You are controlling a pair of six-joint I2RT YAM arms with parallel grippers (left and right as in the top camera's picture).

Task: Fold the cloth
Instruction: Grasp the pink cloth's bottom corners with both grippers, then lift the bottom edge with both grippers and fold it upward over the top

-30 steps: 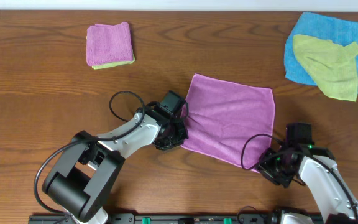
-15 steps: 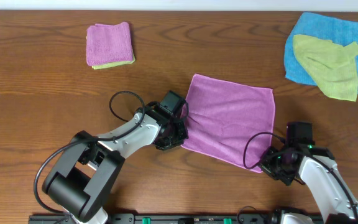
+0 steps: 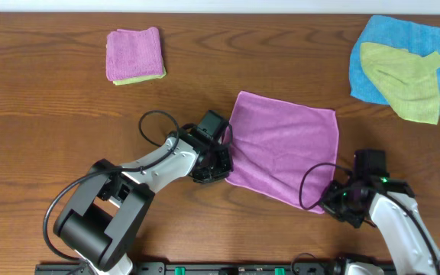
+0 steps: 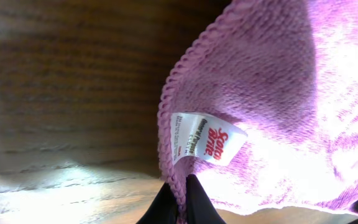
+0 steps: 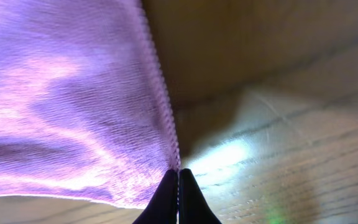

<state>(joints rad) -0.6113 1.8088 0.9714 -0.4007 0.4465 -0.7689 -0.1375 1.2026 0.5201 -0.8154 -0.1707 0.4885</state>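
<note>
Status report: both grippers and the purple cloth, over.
Left gripper shut on purple cloth at tag corner. Right gripper shut on other near corner. Cloth spread, unfolded, nothing on it.

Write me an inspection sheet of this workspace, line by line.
Surface: brown wooden table, bare between the items.
Job's things: purple cloth spread flat at centre-right; its white tag sits at the corner by the left arm.
Clutter: folded stack, purple over yellow-green, far left; blue cloth with a crumpled yellow-green cloth on it, far right.
End effectors: left end effector shut on the cloth's edge beside the tag; right end effector shut on the near right corner.
Cables: left cable loops over the table; right cable loops over the cloth's edge.
Surroundings: black rail along the near edge; otherwise nothing seen.
</note>
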